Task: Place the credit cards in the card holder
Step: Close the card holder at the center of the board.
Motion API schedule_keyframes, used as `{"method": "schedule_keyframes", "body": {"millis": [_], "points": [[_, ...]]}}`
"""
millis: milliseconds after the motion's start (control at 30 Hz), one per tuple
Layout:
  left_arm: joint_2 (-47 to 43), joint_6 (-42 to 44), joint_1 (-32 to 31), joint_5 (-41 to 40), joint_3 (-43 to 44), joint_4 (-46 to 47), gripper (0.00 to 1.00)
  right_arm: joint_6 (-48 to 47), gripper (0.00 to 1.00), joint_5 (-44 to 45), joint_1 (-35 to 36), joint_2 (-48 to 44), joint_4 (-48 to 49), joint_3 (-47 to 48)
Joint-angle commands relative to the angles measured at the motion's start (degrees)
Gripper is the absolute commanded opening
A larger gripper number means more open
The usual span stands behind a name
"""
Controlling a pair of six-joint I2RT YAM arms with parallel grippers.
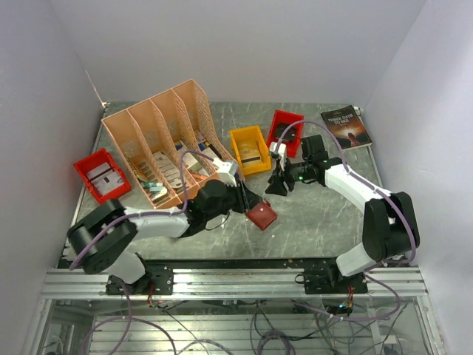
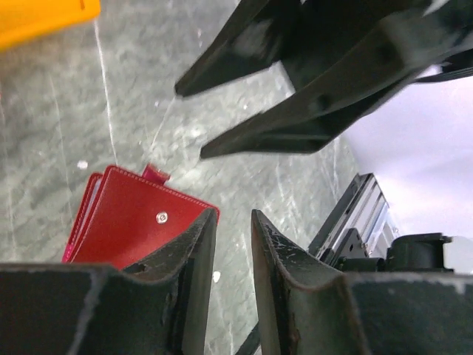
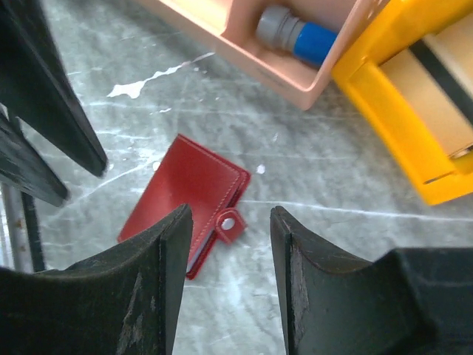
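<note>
Reach favours your left side: in the top view the card holder point(image 1: 261, 214) lies flat and folded on the table point(image 1: 318, 222). It is just beside the left gripper point(image 1: 247, 198), at its 5 o'clock. The right gripper point(image 1: 279, 186) sits a little farther off, with the holder at its 7 o'clock. Both grippers are empty; the left fingers are narrowly parted and the right ones wider apart. The holder is close to square, so don't look for a long axis. It rests diamond-wise, corners at 12, 3, 6 and 9, with its snap tab on the side toward the right gripper. You hold no credit cards. Flat card-like pieces sit in the yellow bin point(image 1: 250, 151) at the left gripper's 12 o'clock, but I can't confirm what they are.
</note>
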Motion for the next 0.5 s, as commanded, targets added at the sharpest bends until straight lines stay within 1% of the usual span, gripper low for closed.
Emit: {"method": "schedule_keyframes", "body": {"millis": [0,100,167,300,467], "points": [[-5.7,4.83,0.4,-5.39,-1.59,-8.1,0.37,1.17,0.48,-1.92,-0.15,2.35,-8.12,1.79],[-4.19,5.62,0.62,-3.47,-1.97,-9.14,0.27,2.47,0.49,3.6,0.98,3.82,-8.43,2.12],[-0.97,5.9,0.68,-1.2,-0.94,-8.3,0.23,1.85,0.49,6.3,2.21,4.62,-9.49,2.17],[4.79,5.9,0.71,1.09,1.85,-5.15,0.21,0.95,0.5,11.81,5.66,5.15,-8.94,2.17],[11.48,5.34,1.22,0.66,5.89,-7.01,0.21,3.15,0.48,16.08,7.54,5.94,-6.85,2.06]]}}
